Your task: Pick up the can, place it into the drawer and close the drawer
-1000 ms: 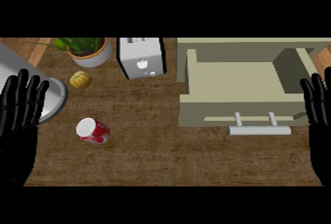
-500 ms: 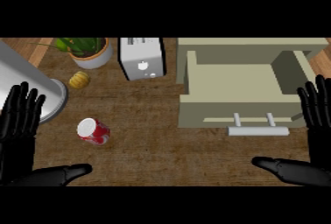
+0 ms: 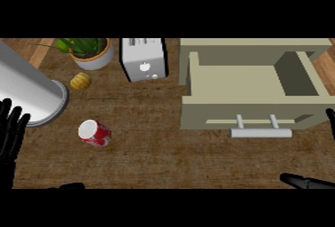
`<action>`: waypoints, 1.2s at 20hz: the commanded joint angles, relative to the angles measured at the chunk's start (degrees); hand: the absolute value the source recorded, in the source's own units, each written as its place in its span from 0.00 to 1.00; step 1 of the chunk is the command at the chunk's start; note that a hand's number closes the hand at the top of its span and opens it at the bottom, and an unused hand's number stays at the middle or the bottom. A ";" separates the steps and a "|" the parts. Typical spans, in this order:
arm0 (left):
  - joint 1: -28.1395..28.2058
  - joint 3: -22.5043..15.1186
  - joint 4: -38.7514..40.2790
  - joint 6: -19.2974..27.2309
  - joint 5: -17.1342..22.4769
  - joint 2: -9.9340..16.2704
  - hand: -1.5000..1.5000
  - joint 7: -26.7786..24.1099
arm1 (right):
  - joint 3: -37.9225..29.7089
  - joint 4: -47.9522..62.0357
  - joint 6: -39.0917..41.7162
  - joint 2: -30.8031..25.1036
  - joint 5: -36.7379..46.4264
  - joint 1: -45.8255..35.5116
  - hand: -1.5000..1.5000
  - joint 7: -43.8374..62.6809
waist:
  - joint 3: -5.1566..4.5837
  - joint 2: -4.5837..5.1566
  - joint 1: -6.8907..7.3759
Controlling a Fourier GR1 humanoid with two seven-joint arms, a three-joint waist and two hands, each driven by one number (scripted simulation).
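One can (image 3: pixel 95 132), red w/ white markings, pale top facing up; the print is too small to read. It stands on the wood counter (image 3: pixel 163 155) at about 8 o'clock from the view's centre, free of both hands.

Drawer (image 3: pixel 252 95) sits at 2 o'clock from the can, well apart, pulled open, beige, w/ nothing showing inside its single compartment. One pale bar handle (image 3: pixel 260 132) on two posts sticks out of its front.

Just up-left of the can, at 10 o'clock, one big grey cylinder (image 3: pixel 29 91) lies tilted across the left edge. At 12 o'clock from the can: one small yellow ribbed item (image 3: pixel 80 81), can't tell what it is. Beyond that, one potted plant (image 3: pixel 88 51), green leaves in a light pot. One white toaster (image 3: pixel 144 59) at 1 o'clock; a small mark on its front, not legible.

Left hand (image 3: pixel 12 128) at the left edge, 9 o'clock from the can, fingers straight & spread, holding nothing. Right hand (image 3: pixel 307 181) only partly seen at the lower right corner & right edge; what shows looks straight, nothing gripped.
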 commanded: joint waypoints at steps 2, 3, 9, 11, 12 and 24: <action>2.14 2.23 -4.48 -1.65 1.17 0.78 0.00 3.40 | -3.37 0.66 4.72 -0.36 -4.19 3.56 0.00 -3.13 | -0.02 0.01 0.06; 7.64 0.65 -10.59 -2.37 1.91 -0.08 0.00 4.29 | -2.97 3.83 4.05 0.33 -1.48 3.61 0.00 -6.61 | -0.01 -0.04 0.37; 8.27 1.95 -7.36 -1.30 4.26 -4.06 0.00 0.99 | -7.76 -3.95 8.33 -1.05 -8.13 8.79 0.00 -1.97 | -0.04 -0.04 -0.02; 7.38 2.66 -6.80 -0.83 5.73 -4.61 0.00 2.02 | -8.34 -3.04 10.30 -0.23 -7.44 11.44 0.00 -4.88 | -0.03 -0.02 -0.11; 5.86 8.35 -6.85 -1.59 11.69 -2.45 0.00 4.36 | -12.55 -1.17 9.82 -3.45 -12.72 7.00 0.00 -1.36 | -0.04 0.00 0.05; -2.50 10.00 5.61 0.41 17.38 -4.35 0.00 2.85 | -17.65 -1.66 16.54 -2.52 -16.62 11.83 0.00 -3.74 | -0.06 0.05 -0.23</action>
